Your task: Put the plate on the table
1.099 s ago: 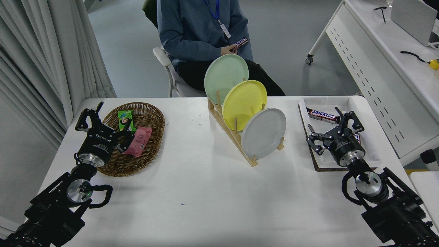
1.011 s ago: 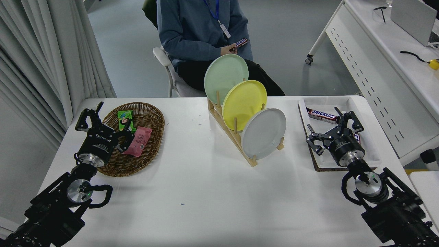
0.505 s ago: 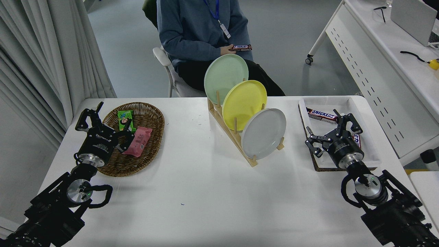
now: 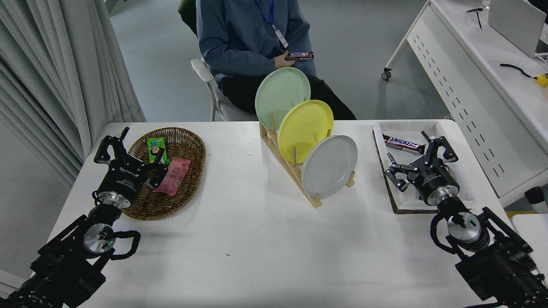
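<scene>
- Over the last second the right gripper (image 4: 418,158) has drifted a little to the right and slightly farther away above the white tray (image 4: 466,194) — it was nearer the rack half a second ago. Its fingers are spread wide and hold nothing.
- That shift brings it no closer to the plate (image 4: 329,166); by my reading the reach for the plate has not begun, and the whole task is still ahead.
- The person (image 4: 252,38) at the far side has lifted a snack bar (image 4: 299,55) slightly higher in the hands — nothing to do with the task.
- The left gripper (image 4: 128,147) is parked at the near left over the wicker basket (image 4: 188,192), fingers apart, unchanged.
- The plate is round, plain pale grey and glossy, with a raised rim. It stands on edge, tilted back, in the nearest slot of the wooden rack (image 4: 291,171) at the middle of the worktop (image 4: 257,239).
- Just behind it stand the yellow plate (image 4: 305,128) and, farthest, the light green plate (image 4: 280,92); the grey one overlaps the yellow plate's lower edge.
- The right gripper is well apart from the plate, off to its right.
</scene>
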Robot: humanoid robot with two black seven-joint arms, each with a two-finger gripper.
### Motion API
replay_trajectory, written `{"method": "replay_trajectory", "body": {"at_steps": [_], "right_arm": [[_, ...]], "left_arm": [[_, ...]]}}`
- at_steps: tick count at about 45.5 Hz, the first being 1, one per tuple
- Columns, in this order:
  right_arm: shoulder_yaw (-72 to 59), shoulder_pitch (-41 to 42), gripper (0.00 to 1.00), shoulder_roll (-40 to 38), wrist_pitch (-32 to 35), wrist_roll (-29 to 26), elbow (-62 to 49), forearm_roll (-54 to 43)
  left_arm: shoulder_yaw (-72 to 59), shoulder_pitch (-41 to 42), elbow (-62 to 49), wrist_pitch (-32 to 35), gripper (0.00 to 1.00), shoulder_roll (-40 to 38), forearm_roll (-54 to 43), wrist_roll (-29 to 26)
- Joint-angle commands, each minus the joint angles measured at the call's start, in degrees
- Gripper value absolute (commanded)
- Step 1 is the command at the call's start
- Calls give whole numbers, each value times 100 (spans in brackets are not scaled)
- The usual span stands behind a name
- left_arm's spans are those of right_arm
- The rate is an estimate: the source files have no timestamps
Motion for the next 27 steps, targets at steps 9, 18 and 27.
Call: {"method": "replay_trajectory", "body": {"at_steps": [9, 18, 27], "right_arm": [[-2087, 513, 100, -1359, -93, -19, 48, 729], [-3607, 1023, 100, -1754, -75, -19, 57, 799], [-4882, 1594, 100, -2361, 21, -19, 66, 791]], "left_arm": [[0, 0, -5, 0, 100, 0, 1, 0], [0, 0, 4, 0, 100, 0, 1, 0], [0, 0, -5, 0, 100, 0, 1, 0]]}}
